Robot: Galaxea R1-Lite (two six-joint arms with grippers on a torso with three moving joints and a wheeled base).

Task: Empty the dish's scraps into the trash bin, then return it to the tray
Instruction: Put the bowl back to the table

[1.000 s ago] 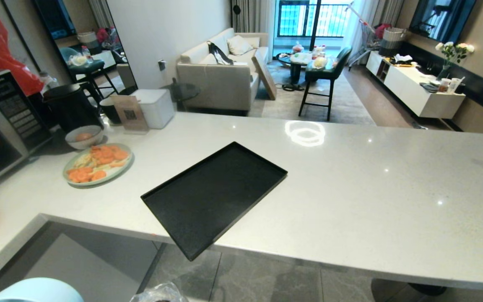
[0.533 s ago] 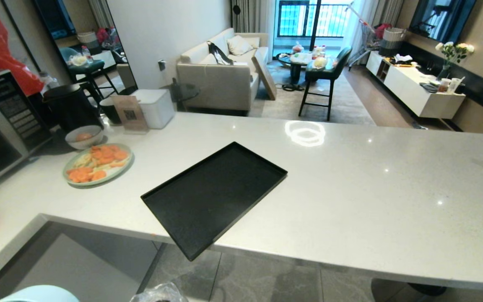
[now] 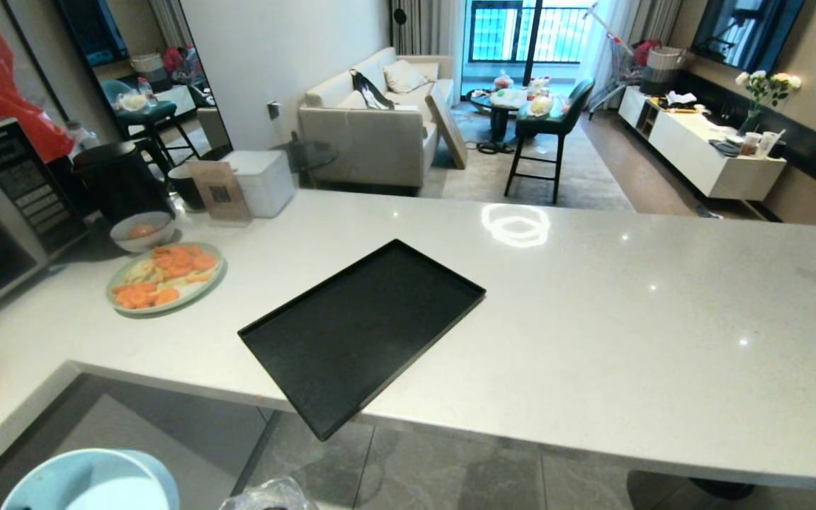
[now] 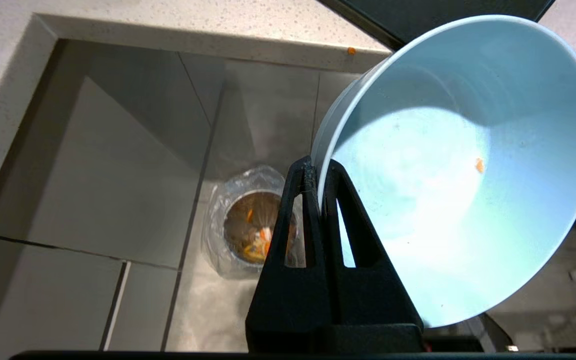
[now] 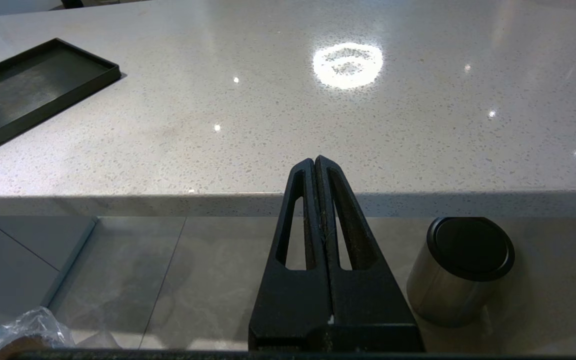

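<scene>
Left tool (image 4: 316,172) on dish (image 4: 460,170) rim

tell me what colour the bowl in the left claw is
Pale light blue, plain; the bowl shows best in the left wrist view.

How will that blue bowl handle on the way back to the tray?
The blue bowl looks rigid and probably light. The left gripper pinches only its smooth rim, so it may swing or slip. Nearly empty, it shouldn't spill.

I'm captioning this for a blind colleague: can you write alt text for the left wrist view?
The left end effector pinches the rim of the pale blue dish, nearly empty but for one orange speck. Below on the floor, the bag-lined trash bin holds the scraps.
</scene>
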